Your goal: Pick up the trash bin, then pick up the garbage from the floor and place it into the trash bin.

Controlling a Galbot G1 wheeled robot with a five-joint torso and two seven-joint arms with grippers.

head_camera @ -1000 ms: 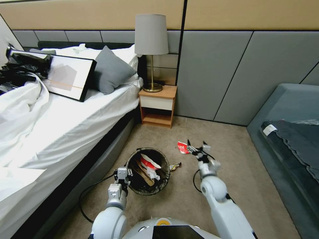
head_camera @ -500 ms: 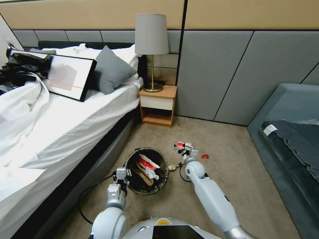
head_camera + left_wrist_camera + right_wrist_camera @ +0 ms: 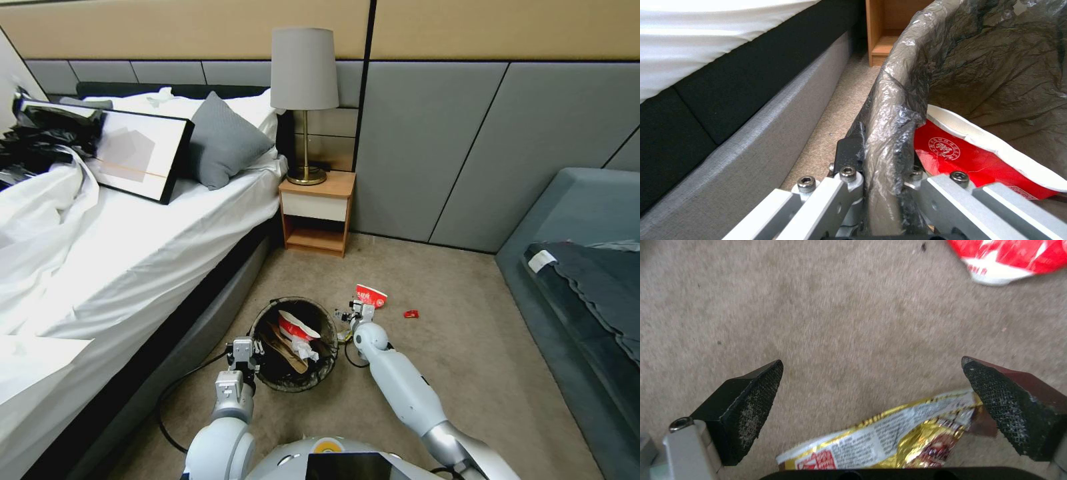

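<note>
The trash bin (image 3: 294, 383), round with a dark liner over its rim (image 3: 894, 100), stands on the carpet beside the bed. Inside it lie a red-and-white paper piece (image 3: 971, 156), tan paper and white tissue. My left gripper (image 3: 245, 353) (image 3: 882, 161) is shut on the bin's near-left rim, one finger outside and one inside. My right gripper (image 3: 353, 313) (image 3: 871, 365) hangs open just right of the bin, low over a gold-and-red wrapper (image 3: 889, 440) (image 3: 345, 333) that lies between its fingers. A crumpled red-and-white wrapper (image 3: 371, 295) (image 3: 1009, 256) lies just beyond. A small red scrap (image 3: 411, 313) lies farther right.
The bed's grey base (image 3: 193, 333) runs close along the left of the bin. A wooden nightstand (image 3: 316, 212) with a lamp (image 3: 304, 100) stands against the back wall. A grey sofa (image 3: 580, 267) fills the right side. Open carpet (image 3: 467, 360) lies between.
My right arm has swung left, from over the red-and-white wrapper to beside the bin above the gold wrapper. The small red scrap is now uncovered. The left gripper and bin have stayed put.
</note>
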